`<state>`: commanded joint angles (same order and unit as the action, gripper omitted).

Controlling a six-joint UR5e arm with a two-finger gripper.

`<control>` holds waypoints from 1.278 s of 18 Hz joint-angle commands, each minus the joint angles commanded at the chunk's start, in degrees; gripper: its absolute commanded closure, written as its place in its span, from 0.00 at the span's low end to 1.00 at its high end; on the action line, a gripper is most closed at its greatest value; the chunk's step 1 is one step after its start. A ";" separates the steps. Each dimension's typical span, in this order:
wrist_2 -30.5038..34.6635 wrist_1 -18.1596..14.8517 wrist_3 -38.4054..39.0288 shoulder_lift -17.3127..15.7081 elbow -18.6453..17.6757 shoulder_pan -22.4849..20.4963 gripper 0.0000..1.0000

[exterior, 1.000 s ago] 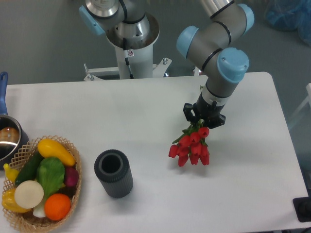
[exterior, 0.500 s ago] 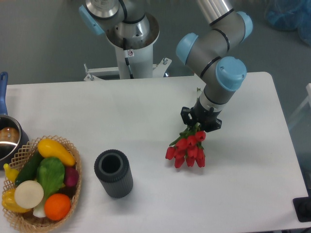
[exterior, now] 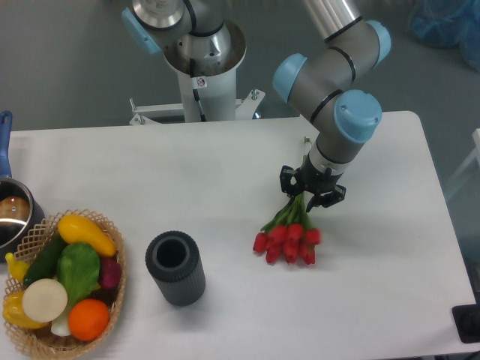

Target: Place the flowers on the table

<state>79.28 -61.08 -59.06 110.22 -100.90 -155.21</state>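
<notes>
Beneath the jaws, the white table (exterior: 225,172) carries everything. Well off to their right stand a wicker basket of fruit and vegetables (exterior: 64,281) and a dark cylinder (exterior: 175,267), neither in the way. The jaws (exterior: 311,191) have opened around the stems of the tulip bunch (exterior: 286,238), its buds just below them, apparently resting on the table. It looks light, soft, easily crushed; the stems suit holding best.

One fixed camera, high, looking steeply down at the table (exterior: 150,172); probably mid-range; arm base opposite.
</notes>
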 joint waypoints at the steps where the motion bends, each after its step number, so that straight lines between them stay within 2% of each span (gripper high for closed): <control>1: 0.09 -0.09 0.00 -0.18 0.53 0.00 0.00; 4: 0.18 0.18 -0.26 -1.23 2.63 -0.53 0.00; 6: 0.26 2.45 -0.18 -2.28 3.95 -0.96 0.00; 10: 0.18 7.64 -0.26 -5.27 4.40 -2.90 0.00; 15: 0.35 8.00 -0.79 -8.70 6.86 -4.83 0.00; 23: 0.35 8.09 -3.60 -12.92 6.16 -7.47 0.00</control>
